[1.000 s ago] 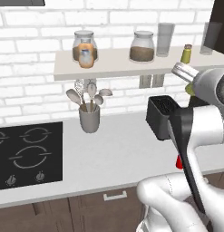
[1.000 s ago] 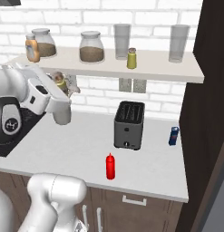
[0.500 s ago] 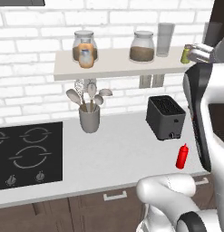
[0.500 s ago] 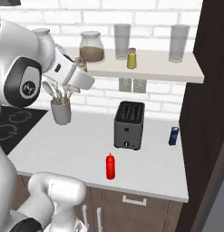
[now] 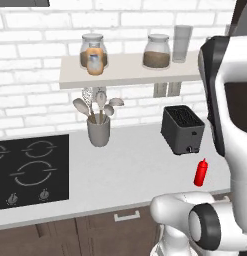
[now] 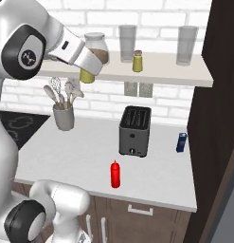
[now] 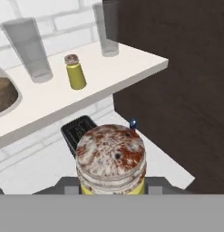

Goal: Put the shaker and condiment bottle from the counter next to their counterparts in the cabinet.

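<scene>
My gripper (image 6: pixel 88 72) is shut on the yellow-green shaker (image 6: pixel 87 76), holding it in front of the beige shelf (image 6: pixel 161 72). In the hand view its tan-brown cap (image 7: pixel 111 156) sits low in the centre, facing the shelf (image 7: pixel 90 97). The matching shaker (image 6: pixel 137 61) (image 7: pixel 75 72) stands on the shelf between two glasses. The orange bottle with a pale label (image 5: pixel 95 64) stands at the shelf's left, in front of a jar. The red squeeze bottle (image 6: pixel 115 174) (image 5: pixel 200 172) stands upright near the counter's front edge.
A dark toaster (image 6: pixel 135 130) stands on the counter below the shelf, with a small blue bottle (image 6: pixel 182 142) to its right beside a dark wood panel (image 6: pixel 220 118). A utensil holder (image 6: pixel 64 116) and a hob (image 5: pixel 30 170) lie to the left. Two jars (image 5: pixel 157 51) and glasses (image 6: pixel 187 45) share the shelf.
The arm has swung up and over with the shaker still in its grip, carrying it from lower down to a spot in front of the shelf. Nothing on the counter or shelf moved.
</scene>
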Motion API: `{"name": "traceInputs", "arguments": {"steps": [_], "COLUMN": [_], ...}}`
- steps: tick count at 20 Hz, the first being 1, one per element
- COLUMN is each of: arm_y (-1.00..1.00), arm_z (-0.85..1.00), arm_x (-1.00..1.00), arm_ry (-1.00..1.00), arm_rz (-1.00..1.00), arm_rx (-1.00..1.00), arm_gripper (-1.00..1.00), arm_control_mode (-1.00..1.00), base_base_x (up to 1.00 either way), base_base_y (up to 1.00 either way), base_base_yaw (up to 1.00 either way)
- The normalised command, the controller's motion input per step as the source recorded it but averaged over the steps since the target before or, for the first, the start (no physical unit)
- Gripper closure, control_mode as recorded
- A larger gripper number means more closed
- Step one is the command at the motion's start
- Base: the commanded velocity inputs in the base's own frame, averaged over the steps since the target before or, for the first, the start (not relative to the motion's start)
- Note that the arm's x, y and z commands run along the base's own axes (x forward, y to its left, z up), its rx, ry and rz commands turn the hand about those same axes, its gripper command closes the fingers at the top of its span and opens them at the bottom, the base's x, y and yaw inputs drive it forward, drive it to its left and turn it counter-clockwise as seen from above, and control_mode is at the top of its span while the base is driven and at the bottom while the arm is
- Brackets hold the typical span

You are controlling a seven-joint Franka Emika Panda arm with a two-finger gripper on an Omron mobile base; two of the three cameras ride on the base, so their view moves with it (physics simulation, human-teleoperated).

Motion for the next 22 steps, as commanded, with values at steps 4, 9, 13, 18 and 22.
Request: {"name": "traceInputs", "arguments": {"steps": [4, 9, 13, 18, 22], "arm_y": [0.0, 0.0, 0.0, 0.0, 0.0], "arm_z": [-0.17, -0.32, 0.0, 0.07, 0.29], "arm_x": [0.13, 0.01, 0.0, 0.3, 0.44], "arm_ry": [-0.23, -0.22, 0.0, 0.15, 0.19], "arm_rz": [0.02, 0.03, 0.0, 0.0, 0.0], "arm_rx": [-0.17, -0.21, 0.0, 0.0, 0.0], "arm_gripper": [1.0, 1.0, 1.0, 1.0, 1.0], "arm_control_mode": [-1.0, -1.0, -1.0, -1.0, -1.0], "base_base_x": [0.0, 0.0, 0.0, 0.0, 0.0], "base_base_y": [0.0, 0.0, 0.0, 0.0, 0.0], "base_base_yaw": [0.0, 0.0, 0.0, 0.0, 0.0]}}
